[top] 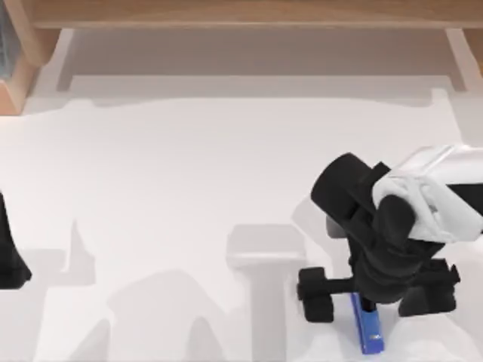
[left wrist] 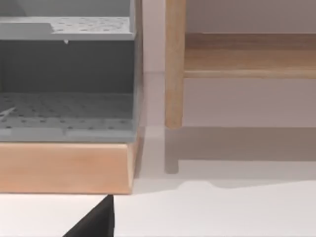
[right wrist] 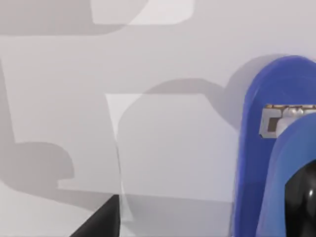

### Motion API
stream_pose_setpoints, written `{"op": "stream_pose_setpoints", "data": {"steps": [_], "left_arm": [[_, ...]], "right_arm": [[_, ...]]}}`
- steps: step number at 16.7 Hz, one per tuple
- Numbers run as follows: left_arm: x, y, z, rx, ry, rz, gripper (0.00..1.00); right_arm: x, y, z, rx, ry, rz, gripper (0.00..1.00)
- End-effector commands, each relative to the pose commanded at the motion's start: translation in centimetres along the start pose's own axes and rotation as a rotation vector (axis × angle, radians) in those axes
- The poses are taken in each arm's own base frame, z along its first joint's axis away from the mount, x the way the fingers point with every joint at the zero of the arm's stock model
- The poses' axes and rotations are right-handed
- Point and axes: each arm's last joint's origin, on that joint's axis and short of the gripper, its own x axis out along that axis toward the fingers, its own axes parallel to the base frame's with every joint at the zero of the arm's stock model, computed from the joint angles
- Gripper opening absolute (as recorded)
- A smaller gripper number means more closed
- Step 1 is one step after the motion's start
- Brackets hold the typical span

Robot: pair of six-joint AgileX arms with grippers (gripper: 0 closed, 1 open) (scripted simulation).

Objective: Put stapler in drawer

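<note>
Top view, one slim bright-blue stapler point(top: 369, 326) flat on white table point(top: 189, 188) at about 5 o'clock, right gripper point(top: 367, 305) directly over it, finger spread cannot tell, left gripper point(top: 11, 256) parked at 9 o'clock edge, right wrist view, stapler's blue body, metal insert, black end.

One stapler point(top: 368, 326), two arms
</note>
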Motion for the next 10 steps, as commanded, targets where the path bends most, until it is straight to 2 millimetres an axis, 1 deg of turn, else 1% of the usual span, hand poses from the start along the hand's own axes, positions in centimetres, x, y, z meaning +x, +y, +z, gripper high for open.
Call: {"op": "stream_pose_setpoints", "data": {"steps": [10], "left_arm": [[0.0,0.0,0.0,0.0,0.0,0.0,1.0]], "right_arm": [[0.0,0.0,0.0,0.0,0.0,0.0,0.1]]}}
